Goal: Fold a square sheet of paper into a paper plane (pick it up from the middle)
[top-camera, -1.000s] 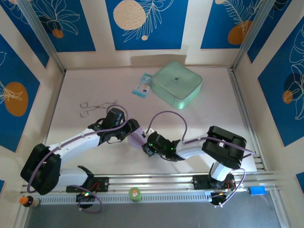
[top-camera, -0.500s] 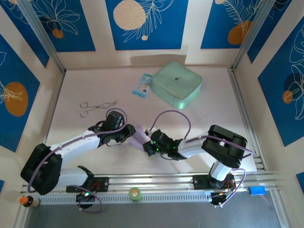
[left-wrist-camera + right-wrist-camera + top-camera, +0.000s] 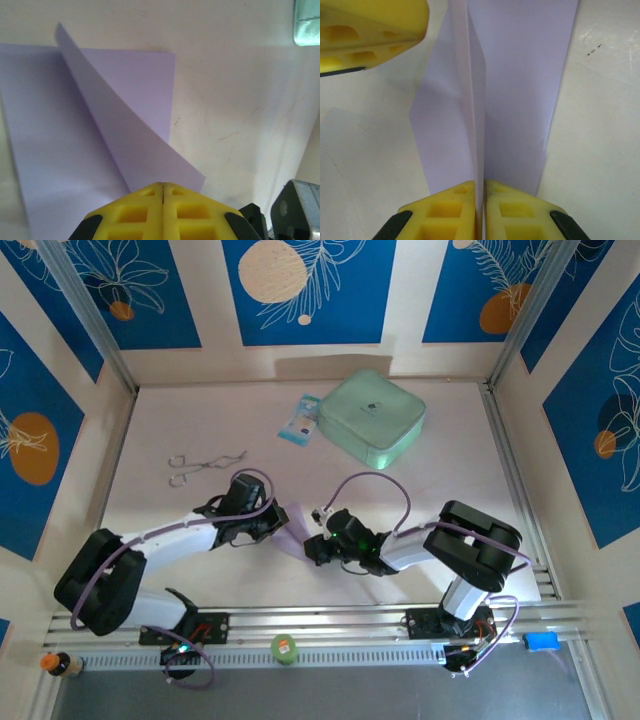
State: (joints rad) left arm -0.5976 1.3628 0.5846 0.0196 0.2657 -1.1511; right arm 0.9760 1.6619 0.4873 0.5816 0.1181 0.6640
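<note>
grip change: left yellow gripper [image 3: 162,186] has just clamped the raised flap of a thin lavender paper square [image 3: 115,90]; right gripper [image 3: 480,186] is slightly open around its crease; folding can proceed.

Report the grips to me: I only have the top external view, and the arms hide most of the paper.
Observer: In the left wrist view, the left gripper has its yellow fingers pressed together on the edge of a raised flap of the square sheet of paper.
Operator: Give me the right side.
Observer: In the right wrist view, the right gripper is slightly open around an upright ridge of the sheet that runs straight away from it.
Operator: Say how the rest lies.
Observer: To the right of that ridge, the sheet looks flat on the table.
</note>
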